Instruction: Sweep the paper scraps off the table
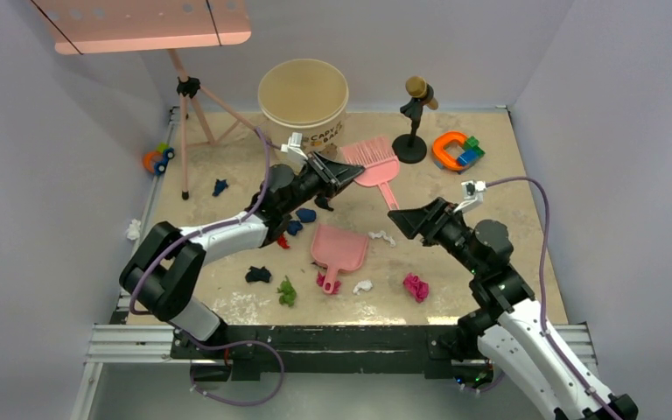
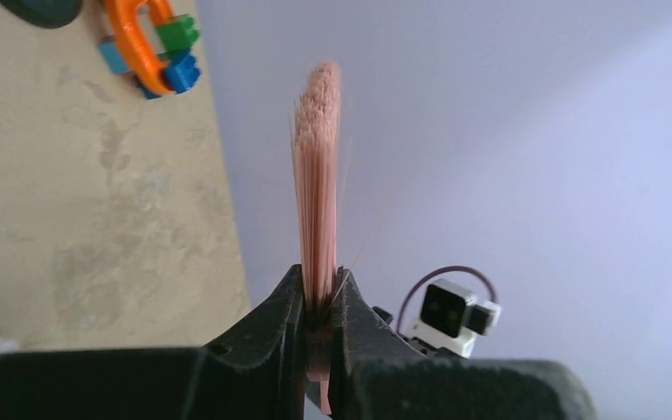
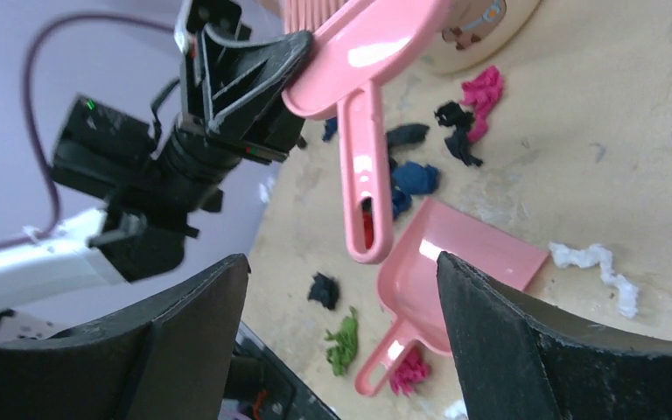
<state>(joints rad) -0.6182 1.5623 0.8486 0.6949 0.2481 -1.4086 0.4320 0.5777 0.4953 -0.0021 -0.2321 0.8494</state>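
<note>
My left gripper is shut on the head of a pink brush, at the base of the bristles. The brush handle points toward my right gripper, which stands open with nothing between its fingers. A pink dustpan lies on the table. Paper scraps lie around it: magenta, white, green, black, dark blue.
A beige bucket stands at the back, with a tripod to its left and a small black stand to its right. Orange-blue-green toy blocks lie back right. Another toy sits at the left edge.
</note>
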